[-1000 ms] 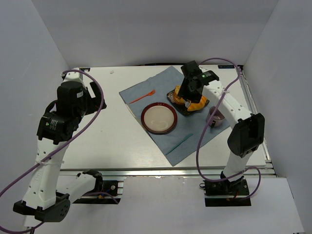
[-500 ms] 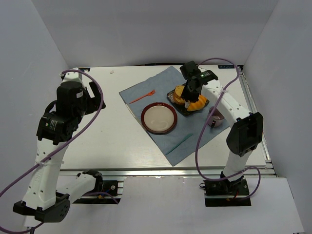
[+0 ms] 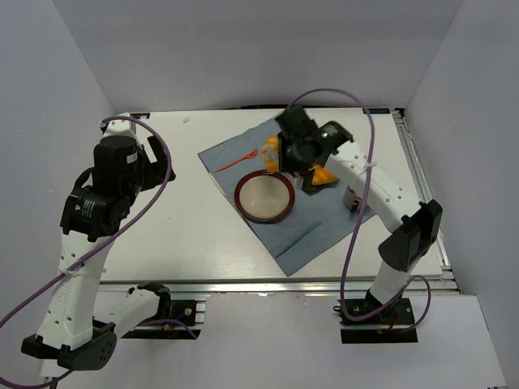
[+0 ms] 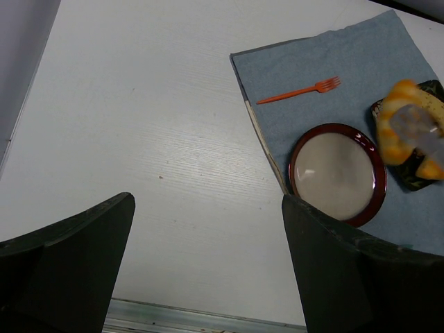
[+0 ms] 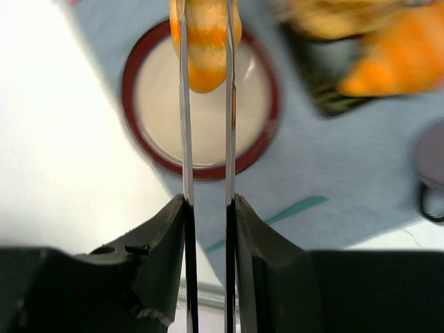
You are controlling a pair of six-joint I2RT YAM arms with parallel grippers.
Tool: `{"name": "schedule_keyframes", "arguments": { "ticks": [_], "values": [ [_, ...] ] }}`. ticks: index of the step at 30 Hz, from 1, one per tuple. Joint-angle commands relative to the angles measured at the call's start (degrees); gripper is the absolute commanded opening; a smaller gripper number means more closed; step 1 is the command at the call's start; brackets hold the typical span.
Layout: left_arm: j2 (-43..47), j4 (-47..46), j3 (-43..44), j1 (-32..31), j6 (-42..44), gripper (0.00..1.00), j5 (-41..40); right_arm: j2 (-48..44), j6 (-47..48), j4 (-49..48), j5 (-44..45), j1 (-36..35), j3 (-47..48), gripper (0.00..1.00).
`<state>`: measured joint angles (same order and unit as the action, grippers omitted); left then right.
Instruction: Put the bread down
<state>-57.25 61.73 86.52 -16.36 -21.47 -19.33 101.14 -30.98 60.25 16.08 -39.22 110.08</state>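
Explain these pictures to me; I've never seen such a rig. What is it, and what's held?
Two robot arms stand on a table. One picture looks down from above; the others come from a camera on each wrist. On the blue cloth lie a red-rimmed plate, an orange fork, a teal stick and a dark tray with an orange-brown roll. The right gripper is shut on a golden roll, held up near the plate. The left gripper is open and empty.

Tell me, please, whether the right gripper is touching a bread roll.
Touching. In the right wrist view the right gripper is shut on the orange roll, its fingers pressed against both sides.
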Motion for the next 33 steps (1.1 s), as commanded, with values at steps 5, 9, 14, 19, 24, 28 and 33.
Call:
{"name": "schedule_keyframes", "arguments": {
  "ticks": [5, 9, 14, 19, 24, 28, 33],
  "values": [
    [0.1, 1.0, 0.7, -0.3, -0.1, 0.98, -1.4, -3.7, 6.8, -14.2, -9.6, -11.2, -13.5, 0.19],
    [0.0, 1.4, 0.8, -0.3, -0.1, 0.98, -1.8, -2.6, 6.0, -17.4, -10.2, -12.5, -16.3, 0.18],
    [0.0, 1.1, 1.0, -0.3, 0.3, 0.98, -1.8, -0.5, 6.8, -17.6, -9.3, -13.1, -16.2, 0.19],
    [-0.1, 0.8, 1.0, -0.3, 0.6, 0.98, -1.8, 0.5, 7.2, -16.8, -7.7, -13.1, -16.8, 0.19],
    [-0.2, 0.7, 0.9, -0.3, 0.6, 0.98, -1.9, -0.9, 6.6, -16.0, -6.3, -13.1, -19.5, 0.20],
    [-0.3, 0.5, 0.8, -0.3, 0.7, 0.98, -2.0, -2.5, 6.5, -16.0, -5.3, -13.1, -21.0, 0.20],
    [-0.4, 0.3, 0.4, -0.3, 0.5, 0.98, -1.6, -3.0, 6.6, -15.0, -4.5, -13.1, -22.3, 0.20]
  ]
}}
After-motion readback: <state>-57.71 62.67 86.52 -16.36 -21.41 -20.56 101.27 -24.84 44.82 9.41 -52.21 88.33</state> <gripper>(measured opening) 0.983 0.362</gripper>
